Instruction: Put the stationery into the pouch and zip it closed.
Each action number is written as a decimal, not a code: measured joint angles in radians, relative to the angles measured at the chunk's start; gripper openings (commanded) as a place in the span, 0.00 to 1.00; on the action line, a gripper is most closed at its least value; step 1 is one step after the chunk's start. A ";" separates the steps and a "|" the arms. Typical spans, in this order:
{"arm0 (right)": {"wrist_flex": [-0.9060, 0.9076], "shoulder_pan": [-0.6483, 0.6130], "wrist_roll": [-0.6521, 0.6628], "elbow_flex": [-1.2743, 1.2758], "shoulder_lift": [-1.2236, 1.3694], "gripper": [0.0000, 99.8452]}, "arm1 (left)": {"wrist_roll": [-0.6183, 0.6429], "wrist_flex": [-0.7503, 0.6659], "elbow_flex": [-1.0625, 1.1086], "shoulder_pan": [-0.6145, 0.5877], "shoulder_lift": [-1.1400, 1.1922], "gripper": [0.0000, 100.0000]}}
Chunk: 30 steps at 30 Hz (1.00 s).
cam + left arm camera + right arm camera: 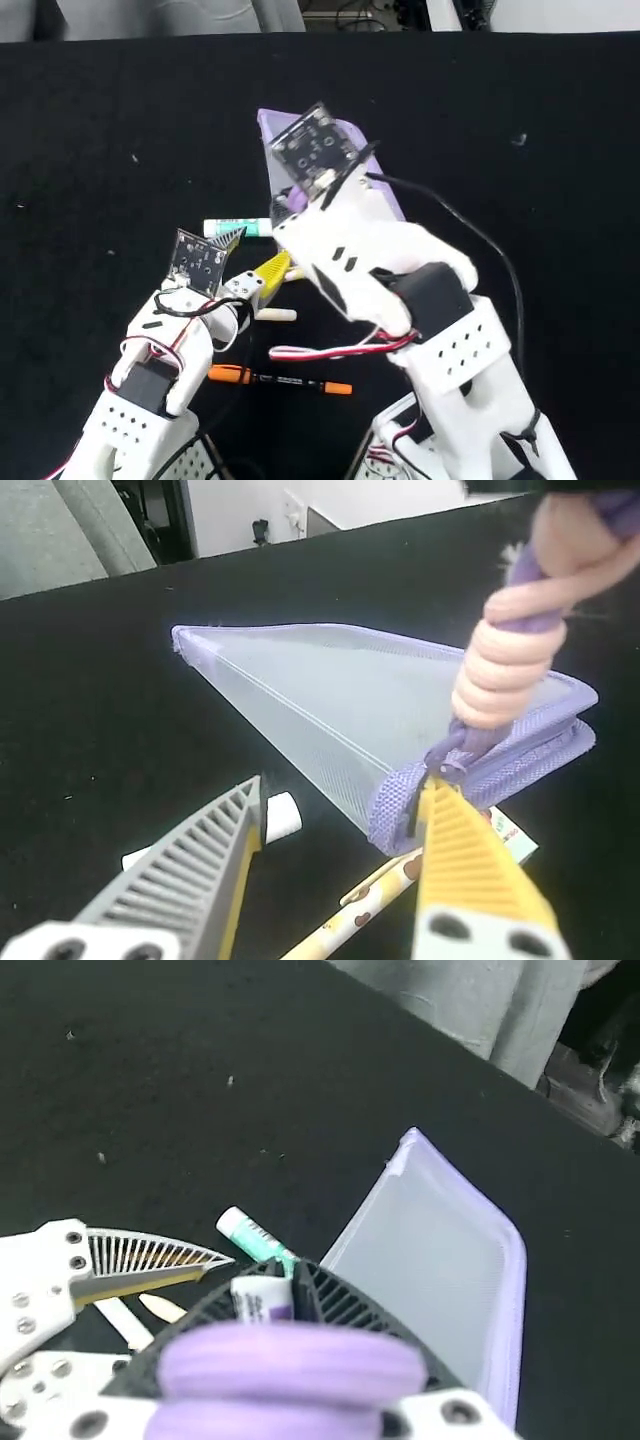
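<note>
The purple mesh pouch (385, 195) (350, 700) (430, 1250) is partly lifted off the black table. My right gripper (296, 1272) is at the pouch's near corner, its black ribbed fingers shut on the edge there. My left gripper (340, 790) (262, 250) is open beside that same corner, and its yellow finger (465, 865) touches the purple trim. A green and white glue stick (235, 228) (250, 1232) lies next to the pouch. A patterned pen (360, 910) lies under the left gripper. An orange marker (280, 380) lies nearer the arm bases.
A small white piece (282, 815) (275, 315) sits on the table between the left fingers. The right arm (340, 250) covers most of the pouch from above. Bare black table (120, 130) spreads to the left, right and far side.
</note>
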 measured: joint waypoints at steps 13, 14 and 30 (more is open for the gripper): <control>0.000 0.011 0.002 0.000 0.000 0.01 | -0.037 -0.163 -0.061 0.003 0.368 0.25; 0.000 0.011 0.002 0.000 0.000 0.01 | -0.037 -0.164 -0.077 0.005 0.402 0.25; 0.000 0.011 0.002 0.000 0.000 0.01 | -0.132 -0.399 -0.064 0.006 0.531 0.12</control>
